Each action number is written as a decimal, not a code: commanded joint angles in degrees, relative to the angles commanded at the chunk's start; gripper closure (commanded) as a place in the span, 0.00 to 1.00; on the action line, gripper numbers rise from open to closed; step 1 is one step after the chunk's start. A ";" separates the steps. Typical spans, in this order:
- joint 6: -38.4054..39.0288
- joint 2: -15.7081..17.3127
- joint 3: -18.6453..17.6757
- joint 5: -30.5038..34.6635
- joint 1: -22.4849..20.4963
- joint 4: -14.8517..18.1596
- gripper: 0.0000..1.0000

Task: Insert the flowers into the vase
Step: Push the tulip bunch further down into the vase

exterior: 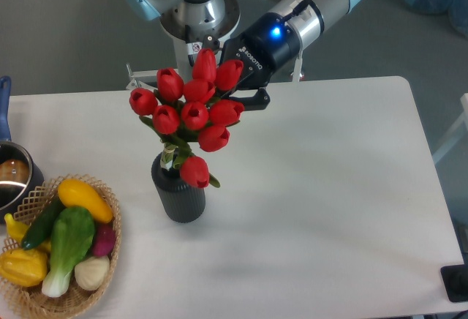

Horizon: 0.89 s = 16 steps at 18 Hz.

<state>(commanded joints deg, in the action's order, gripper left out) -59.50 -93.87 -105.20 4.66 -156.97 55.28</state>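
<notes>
The flowers, a bunch of red tulip buds with green stems, stand tilted in the vase, a small dark grey ribbed cylinder on the white table. Their stems go down into its mouth, and one bud hangs over the rim. My gripper is up behind the flower heads and partly hidden by them. One black finger shows to the right of the bunch, and the jaws are closed on the bunch. The gripper is at the stems and holds them between its fingers.
A wicker basket of colourful vegetables sits at the front left, close to the vase. A metal pot stands at the left edge. The arm's base rises behind the table's far edge.
</notes>
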 joint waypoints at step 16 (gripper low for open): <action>-6.15 0.44 -6.76 2.46 0.09 0.00 1.00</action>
<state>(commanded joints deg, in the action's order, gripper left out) -65.65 -93.43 -111.97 7.11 -156.89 55.28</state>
